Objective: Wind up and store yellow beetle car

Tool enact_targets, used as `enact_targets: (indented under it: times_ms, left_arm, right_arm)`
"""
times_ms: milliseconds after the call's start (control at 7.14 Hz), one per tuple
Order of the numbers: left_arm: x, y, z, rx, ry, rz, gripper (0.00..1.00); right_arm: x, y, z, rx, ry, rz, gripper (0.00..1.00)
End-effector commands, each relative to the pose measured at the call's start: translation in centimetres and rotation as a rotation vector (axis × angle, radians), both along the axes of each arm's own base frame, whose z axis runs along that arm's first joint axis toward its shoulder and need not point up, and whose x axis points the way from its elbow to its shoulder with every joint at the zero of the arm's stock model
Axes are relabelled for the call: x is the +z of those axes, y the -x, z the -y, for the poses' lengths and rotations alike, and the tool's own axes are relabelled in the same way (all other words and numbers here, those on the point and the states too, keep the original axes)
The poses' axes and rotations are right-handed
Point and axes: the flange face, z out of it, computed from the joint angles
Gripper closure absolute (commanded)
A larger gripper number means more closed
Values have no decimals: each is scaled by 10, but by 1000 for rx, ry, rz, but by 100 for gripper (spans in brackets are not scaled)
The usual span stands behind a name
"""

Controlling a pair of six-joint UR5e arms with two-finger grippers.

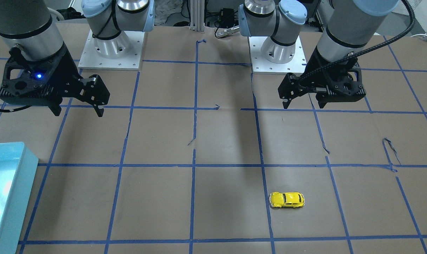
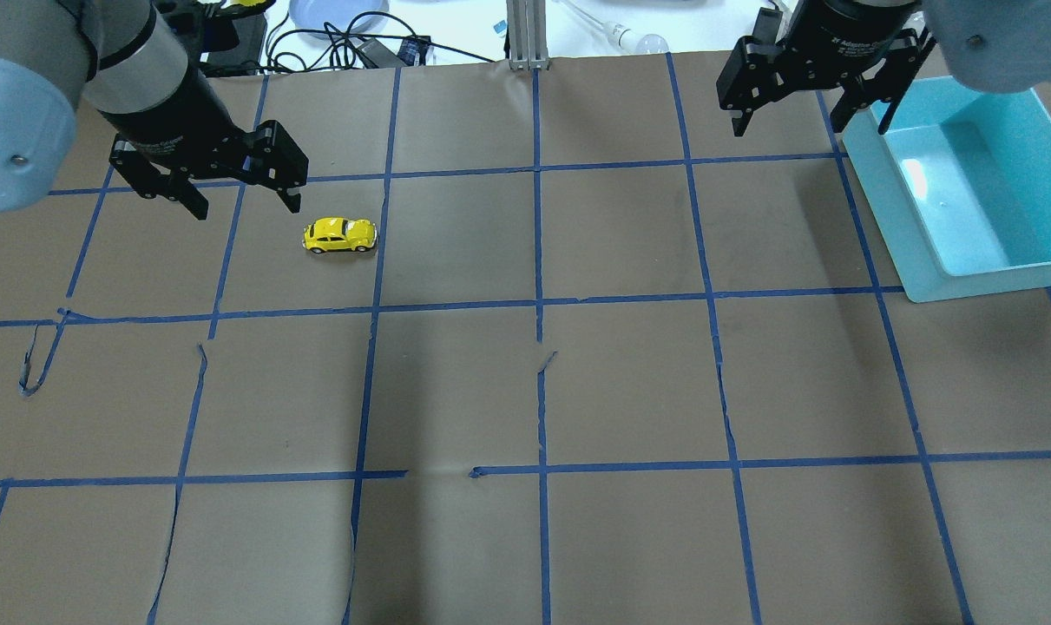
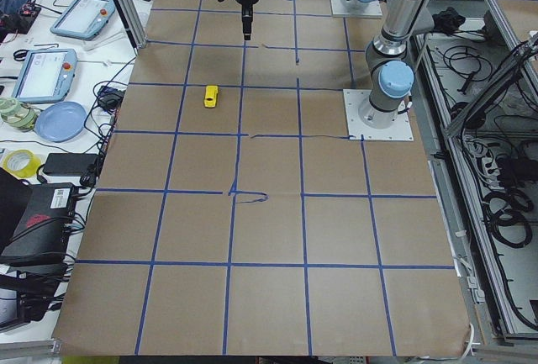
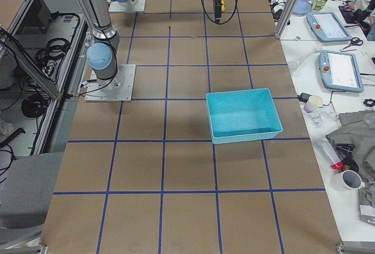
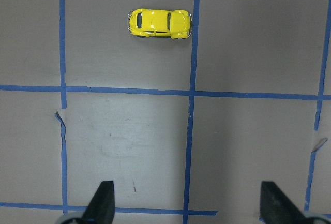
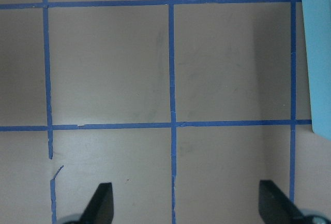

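Note:
The yellow beetle car stands on its wheels on the brown paper table, beside a blue tape line. It also shows in the front view, the left side view and the left wrist view. My left gripper is open and empty, hovering above the table just left of the car and apart from it; in the left wrist view the car lies ahead of the fingers. My right gripper is open and empty, hovering next to the light-blue bin.
The bin is empty, at the table's right side; its edge shows in the right wrist view. Both arm base plates sit at the robot's edge. Side tables hold tablets and cables.

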Motion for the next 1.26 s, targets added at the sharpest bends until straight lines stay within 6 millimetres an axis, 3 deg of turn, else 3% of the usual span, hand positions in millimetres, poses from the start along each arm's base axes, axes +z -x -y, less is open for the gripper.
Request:
enact_targets:
  times_ms: [0, 1121]
  left_arm:
    - [0, -1, -1, 0, 0, 2, 0]
    - [-9, -13, 1, 19, -9, 9, 0]
  right_arm:
    - [-2, -1, 0, 1, -4, 3, 0]
    - [-2, -1, 0, 1, -2, 3, 0]
